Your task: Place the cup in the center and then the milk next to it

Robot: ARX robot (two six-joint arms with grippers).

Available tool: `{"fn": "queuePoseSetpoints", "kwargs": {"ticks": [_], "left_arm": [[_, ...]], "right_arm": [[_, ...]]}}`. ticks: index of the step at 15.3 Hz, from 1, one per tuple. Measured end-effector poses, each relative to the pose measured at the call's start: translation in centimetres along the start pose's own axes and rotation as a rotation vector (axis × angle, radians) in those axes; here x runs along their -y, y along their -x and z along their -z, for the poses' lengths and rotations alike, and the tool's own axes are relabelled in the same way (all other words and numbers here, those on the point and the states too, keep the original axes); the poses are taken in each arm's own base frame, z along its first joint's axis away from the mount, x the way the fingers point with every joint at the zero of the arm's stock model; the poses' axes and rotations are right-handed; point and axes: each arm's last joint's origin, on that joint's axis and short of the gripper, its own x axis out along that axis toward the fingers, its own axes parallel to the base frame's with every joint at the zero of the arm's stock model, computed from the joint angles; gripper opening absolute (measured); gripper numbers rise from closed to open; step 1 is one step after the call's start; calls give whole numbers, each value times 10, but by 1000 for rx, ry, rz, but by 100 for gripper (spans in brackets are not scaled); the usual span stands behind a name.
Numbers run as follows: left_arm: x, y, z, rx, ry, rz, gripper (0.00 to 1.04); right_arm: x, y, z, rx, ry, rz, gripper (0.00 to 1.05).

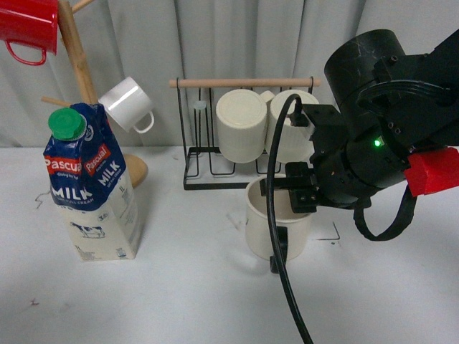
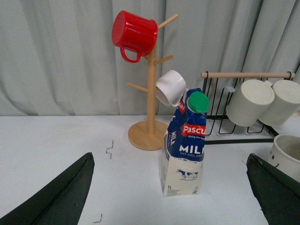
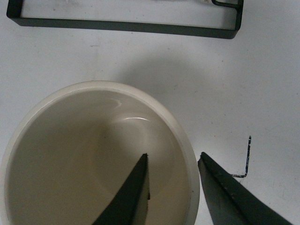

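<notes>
Cup (image 1: 257, 226): far rim and right side are behind the right arm (image 1: 387, 136). The handle is partly behind a black cable (image 1: 272, 179). The right wrist view's edge cuts off part of its rim.
Right gripper (image 3: 174, 154): fingertips are hidden by the arm in the front view. The fingers do not press the cup wall.
Left gripper (image 2: 169, 154): only two dark fingers show, cut by the picture's edge.
Red mug (image 1: 25, 29): cut by the corner of the front view.
Mug tree (image 1: 75, 57): base is mostly behind the milk carton (image 1: 93, 193).
Right-hand cream mug (image 1: 288, 136): partly behind the cable and arm.
Carton's small print: too small to read.
</notes>
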Motion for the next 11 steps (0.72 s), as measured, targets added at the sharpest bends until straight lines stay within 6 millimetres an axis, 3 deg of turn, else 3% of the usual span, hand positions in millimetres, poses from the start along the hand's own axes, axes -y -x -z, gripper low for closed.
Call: {"fn": "queuePoseSetpoints", "kwargs": {"ticks": [2,3,5,7,9,10,11], "left_arm": [[0,0,0,0,0,0,98],[0,0,0,0,0,0,98],[0,0,0,0,0,0,98],[0,0,0,0,0,0,98],[0,0,0,0,0,0,98],[0,0,0,0,0,1,98],[0,0,0,0,0,0,98]], "right_arm": [[0,1,-1,5,3,-4,45],[-1,4,-2,14,3,-20,56],[-4,28,-8,102,8,-95,80],[-4,80,-17,299,7,-207,100],[2,130,-13,584,17,-208,93],[13,157,6,795,15,0,80],[28,177,34,885,-11,148,69]]}}
